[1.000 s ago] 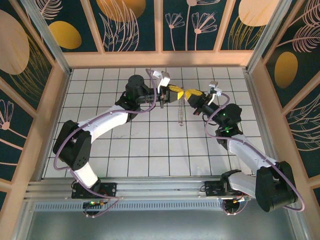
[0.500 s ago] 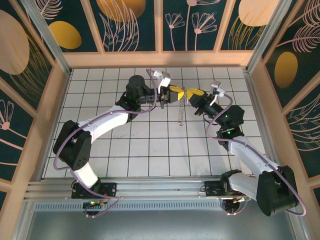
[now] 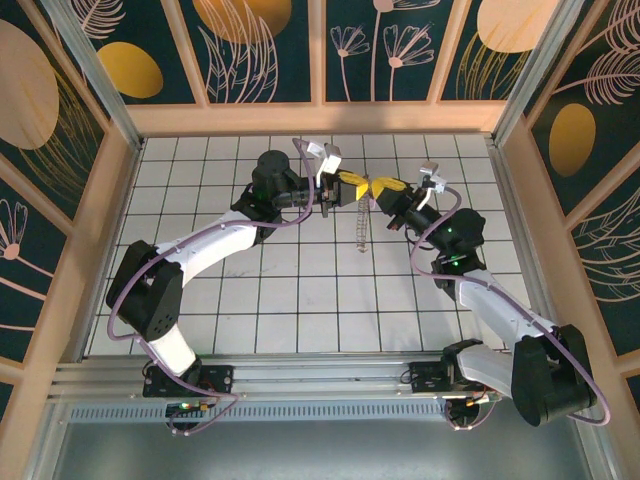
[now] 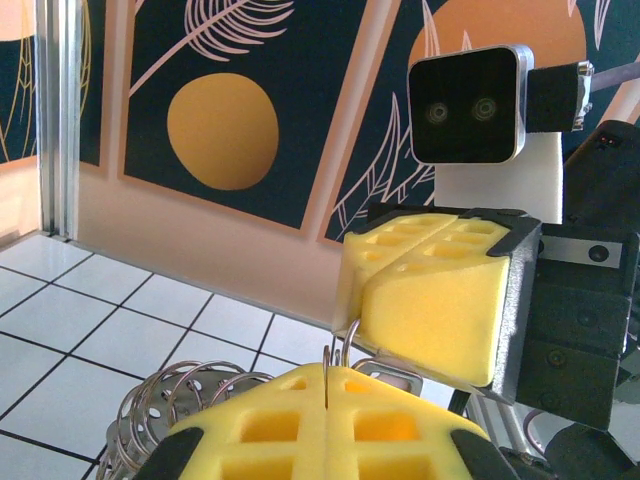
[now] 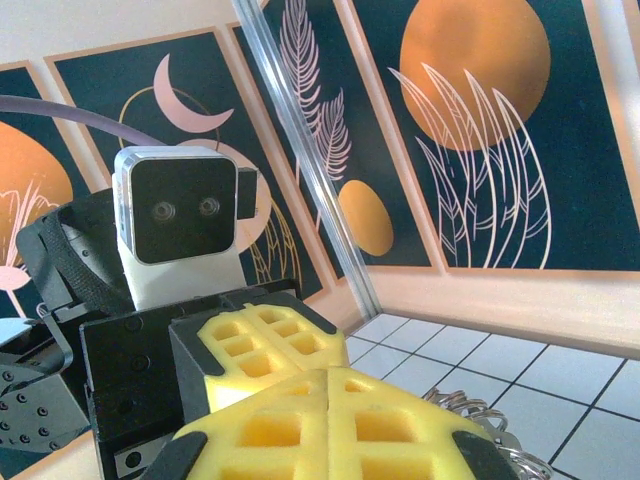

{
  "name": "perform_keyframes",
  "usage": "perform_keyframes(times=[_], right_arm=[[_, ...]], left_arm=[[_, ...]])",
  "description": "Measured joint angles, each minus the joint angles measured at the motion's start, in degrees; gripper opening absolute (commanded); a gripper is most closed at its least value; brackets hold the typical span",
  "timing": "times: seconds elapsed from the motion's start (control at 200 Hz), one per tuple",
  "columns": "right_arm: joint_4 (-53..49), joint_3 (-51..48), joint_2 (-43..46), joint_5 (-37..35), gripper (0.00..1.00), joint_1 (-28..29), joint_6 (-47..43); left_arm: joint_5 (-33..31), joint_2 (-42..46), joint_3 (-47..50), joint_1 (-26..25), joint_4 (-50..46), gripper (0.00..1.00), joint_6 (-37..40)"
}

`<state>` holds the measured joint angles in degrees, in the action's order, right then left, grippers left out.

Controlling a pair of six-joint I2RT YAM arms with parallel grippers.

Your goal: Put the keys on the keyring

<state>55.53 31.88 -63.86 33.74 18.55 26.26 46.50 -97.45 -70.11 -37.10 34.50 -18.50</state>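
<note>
**Yellow pads nose to nose at the keyring: threading not yet proven**

My left claw (image 3: pixel 345 184) is pressed together on the top of the keyring (image 3: pixel 358 225), and the pale coiled wire hangs from that pinch down toward the tiled counter (image 3: pixel 300 300). From the left wrist I see a thin loop (image 4: pixel 337 358) of the wire standing up out of the seam between my own pads. My right claw (image 3: pixel 386 188) sits just on the other side of the keyring, its tip almost touching that loop. Its pads are closed too, but I cannot tell what they hold, if anything.

I cannot pick out the key for certain. A small pale flat piece (image 4: pixel 388 377) shows under the right claw's pads, just beside the loop, and it may be the key. I judge the pick-ups finished and the ring presented, with the threading itself in hand or left to do. I cannot confirm a key riding on the coil.
</note>
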Motion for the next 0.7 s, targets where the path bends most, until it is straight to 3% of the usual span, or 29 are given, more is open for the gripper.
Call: perform_keyframes(times=[0.701], right_arm=[[0.8,-2.2,0.7,-1.2,0.0,-0.9,1.6]], left_arm=[[-0.5,0.0,1.4,-0.1,2.9,0.0,-1.5]])
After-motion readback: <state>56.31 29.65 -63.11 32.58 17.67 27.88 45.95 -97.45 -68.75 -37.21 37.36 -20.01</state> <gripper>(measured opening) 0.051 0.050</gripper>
